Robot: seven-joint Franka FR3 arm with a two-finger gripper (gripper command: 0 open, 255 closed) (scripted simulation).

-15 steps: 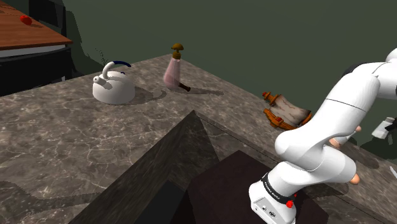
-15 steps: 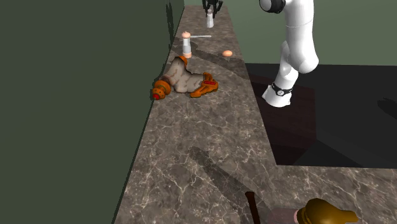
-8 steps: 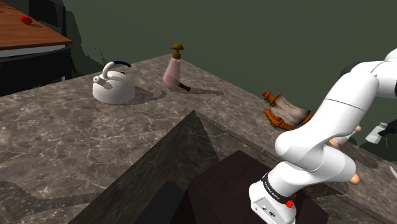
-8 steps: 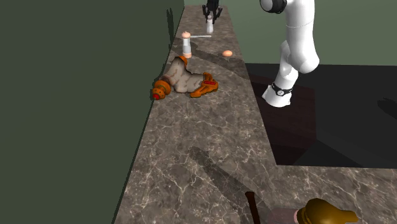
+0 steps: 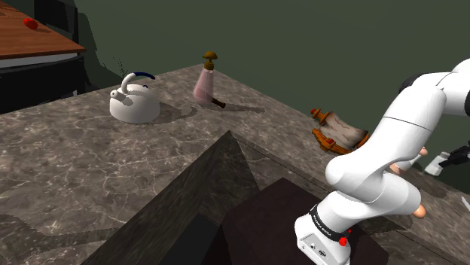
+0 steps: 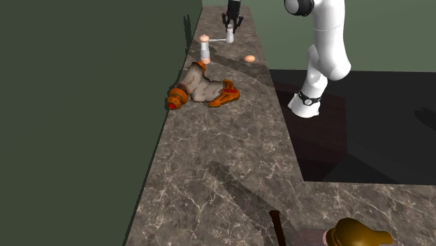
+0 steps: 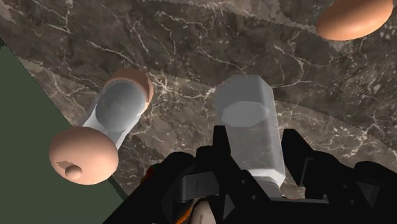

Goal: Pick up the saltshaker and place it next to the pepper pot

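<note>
Marbled counter (image 6: 223, 154) beneath saltshaker (image 7: 249, 124), green wall (image 6: 70, 105)

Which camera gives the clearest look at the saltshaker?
The wrist view: the saltshaker is close up, its faceted grey body clasped between the black jaws. The shoulder view shows it small and white near that view's right edge; the second exterior view, a tiny far shape.

I see a dark brown marbled stone counter (image 6: 230, 161). A grey cylindrical pepper pot with peach knobbed ends (image 7: 111, 127) stands on it just beside the fingers (image 7: 222, 147), on their wall side. A peach egg-shaped oval (image 7: 353, 18) lies near their other side. An orange-and-grey crumpled bundle (image 6: 202, 89) lies past the pot. A white kettle with a blue handle (image 5: 134, 102) and a pink bottle with a brown mushroom cap (image 5: 206, 79) stand well apart from the fingers.
</note>
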